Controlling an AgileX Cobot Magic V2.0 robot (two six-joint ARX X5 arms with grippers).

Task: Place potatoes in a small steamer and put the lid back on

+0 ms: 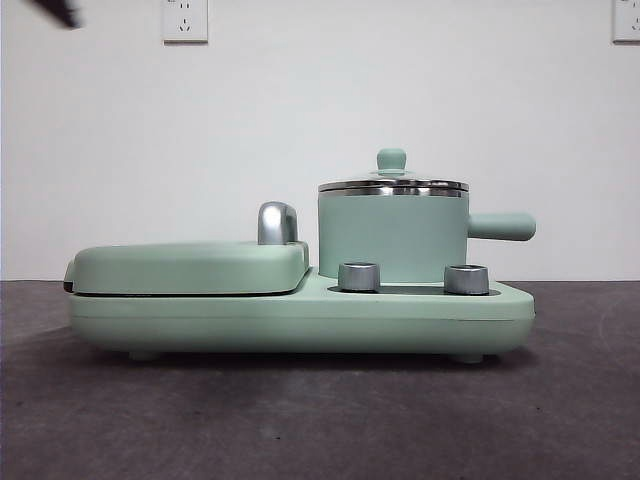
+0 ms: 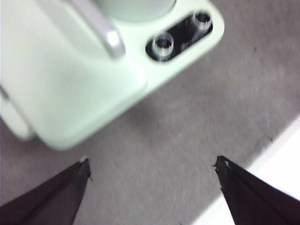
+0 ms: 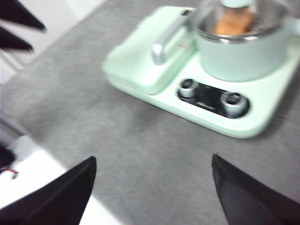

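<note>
A low front camera looks level at the steamer (image 1: 392, 235); both wrist cameras overlook its appliance (image 2: 84, 89) from above.

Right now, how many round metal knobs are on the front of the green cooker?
2. One knob sits below the small steamer toward the griddle cover; the other knob sits below the steamer's side handle. None seems hidden.

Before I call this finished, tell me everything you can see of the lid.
The lid is round and flat, with a shiny steel rim and a small mint-green knob on top. It sits level and closed on the mint-green steamer, rim on rim. In the right wrist view its centre looks clear like glass, with the orange-brown potato visible through it inside the pot. Neither tool touches it.
</note>
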